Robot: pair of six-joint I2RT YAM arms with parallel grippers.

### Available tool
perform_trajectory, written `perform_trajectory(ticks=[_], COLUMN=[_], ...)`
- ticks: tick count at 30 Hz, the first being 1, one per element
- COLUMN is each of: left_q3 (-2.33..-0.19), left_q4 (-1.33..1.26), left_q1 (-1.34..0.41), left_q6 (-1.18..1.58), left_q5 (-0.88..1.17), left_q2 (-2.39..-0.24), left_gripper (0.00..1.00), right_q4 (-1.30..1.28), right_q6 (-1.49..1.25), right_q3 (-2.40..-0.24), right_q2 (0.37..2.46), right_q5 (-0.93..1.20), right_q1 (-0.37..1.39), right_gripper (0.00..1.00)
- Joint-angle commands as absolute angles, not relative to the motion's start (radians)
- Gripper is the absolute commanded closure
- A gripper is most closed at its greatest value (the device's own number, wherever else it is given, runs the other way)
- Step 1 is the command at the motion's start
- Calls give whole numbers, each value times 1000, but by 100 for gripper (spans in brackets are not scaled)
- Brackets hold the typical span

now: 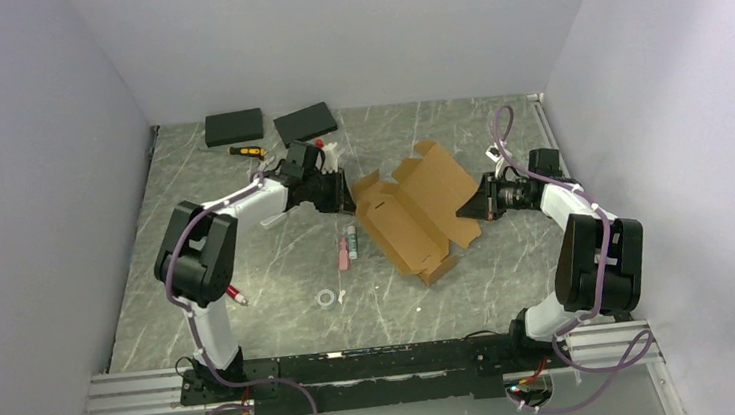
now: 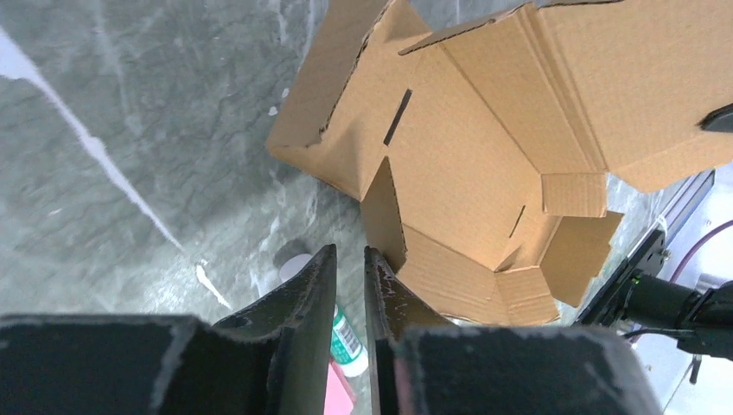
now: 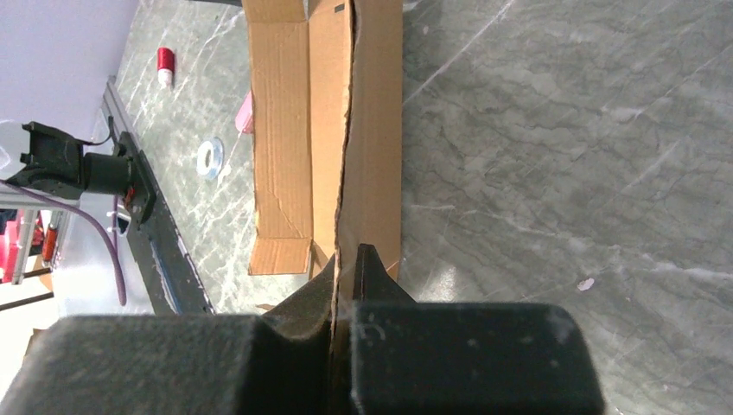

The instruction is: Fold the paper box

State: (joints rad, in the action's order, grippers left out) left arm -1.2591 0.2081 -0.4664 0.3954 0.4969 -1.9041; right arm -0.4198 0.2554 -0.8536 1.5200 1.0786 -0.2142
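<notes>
**Box lying half-open mid-table, right gripper pinching its edge**

The box is lying near the middle of the table, between the two grippers. It is a brown cardboard sheet spread on a diagonal. Its long side panels are partly raised and its flaps are sticking up at the far end.

The right gripper is reaching in from the right side and holding the box by its right edge. In the right wrist view the gripper is pressing its fingers together on a thin upright wall of the box, with no gap showing between them.

The left gripper is hanging at the box's far left corner. In the left wrist view the gripper is keeping its fingers slightly apart. Only the table and the things on it are showing through the narrow slit, and nothing is sitting between the fingers. A small upright flap of the box is standing right at the tip of the finger nearer the box. Whether it is touching that finger cannot be told.

A tube with a green label and a pink marker are lying side by side just left of the box. A small ring is lying nearer the arms' bases. At the far left of the table a black slab and a second slab are lying apart from each other, and a screwdriver with a yellow handle is lying just in front of them.
</notes>
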Motion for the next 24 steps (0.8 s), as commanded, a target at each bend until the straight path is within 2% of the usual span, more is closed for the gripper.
perform_trajectory(ticks=[1, 13, 24], left_q3=[-1234, -1276, -1331], left_q4=[177, 155, 224], left_q1=[-457, -461, -485], left_q6=[420, 410, 361], left_q5=[448, 617, 666], left_q2=[-1803, -1889, -1943], left_gripper=[76, 79, 81], right_q4=[-421, -425, -430], right_q6=[282, 286, 294], right_q3=[-894, -896, -900], right_q2=[1493, 1496, 1504], right_q5=[1089, 1085, 1070], right_q1=[-207, -202, -190], right_gripper=[100, 100, 100])
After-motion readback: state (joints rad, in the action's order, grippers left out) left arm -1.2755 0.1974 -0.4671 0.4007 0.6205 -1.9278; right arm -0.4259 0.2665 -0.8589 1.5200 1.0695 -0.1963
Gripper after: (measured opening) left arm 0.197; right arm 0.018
